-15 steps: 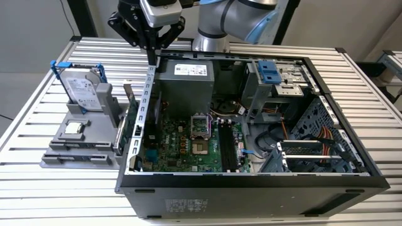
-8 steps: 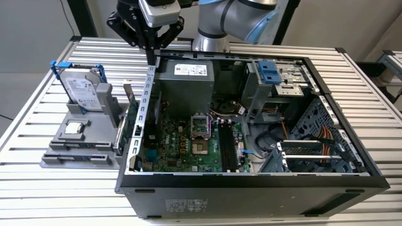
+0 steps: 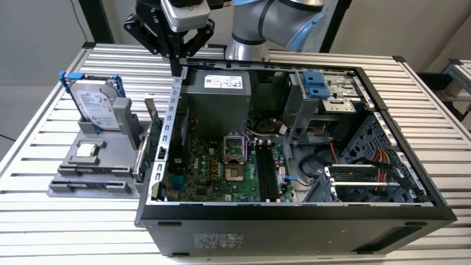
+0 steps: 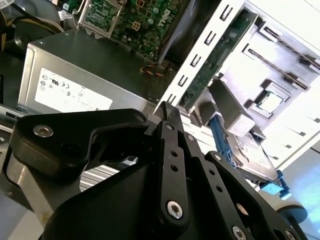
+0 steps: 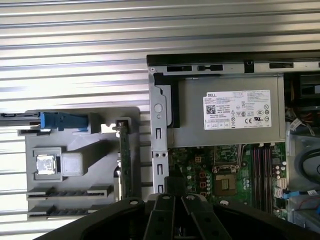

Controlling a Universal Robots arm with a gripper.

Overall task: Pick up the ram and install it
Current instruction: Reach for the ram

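Above the case wall (image 3: 175, 107) the fingers (image 4: 169, 117) press together; whether on the ram, unclear.

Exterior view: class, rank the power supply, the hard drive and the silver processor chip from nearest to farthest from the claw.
1. Power supply, inside the case, right by the claw.
2. Hard drive, upright in the grey holder, at the exterior view's left.
3. Silver processor chip, flat on that holder, nearer the camera.
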